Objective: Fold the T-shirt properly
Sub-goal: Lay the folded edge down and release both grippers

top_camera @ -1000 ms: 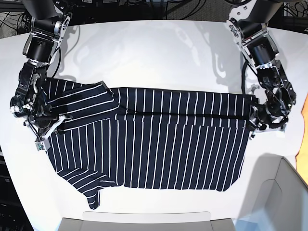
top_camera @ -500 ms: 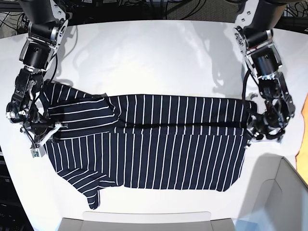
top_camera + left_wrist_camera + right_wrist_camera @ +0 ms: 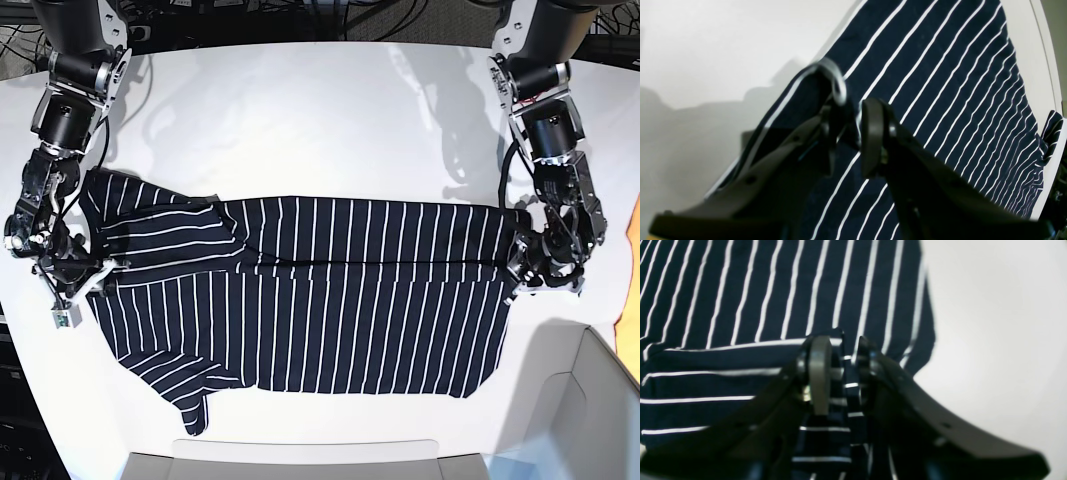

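While the left gripper [image 3: 847, 113] and right gripper [image 3: 842, 346] are parted, with nothing visibly gripped, the T-shirt [image 3: 350, 320] is spread between them, its folded edge aligned nine-to-three o'clock in the base view, each end flanked closely.

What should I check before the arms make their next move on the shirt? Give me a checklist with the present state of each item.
1. Left jaws clear of fabric: not ok; they stand apart, with a raised edge of the striped T-shirt at their tips.
2. Right jaws parted: ok; there is a gap between them, low over the shirt.
3. Far part folded over flat: cannot tell; the fold line runs across the shirt, but its layers are hard to separate.
4. Near-left sleeve in base view tucked in: not ok; it sticks out toward the camera.
5. Both arms off the shirt: not ok; each reaches over one side.
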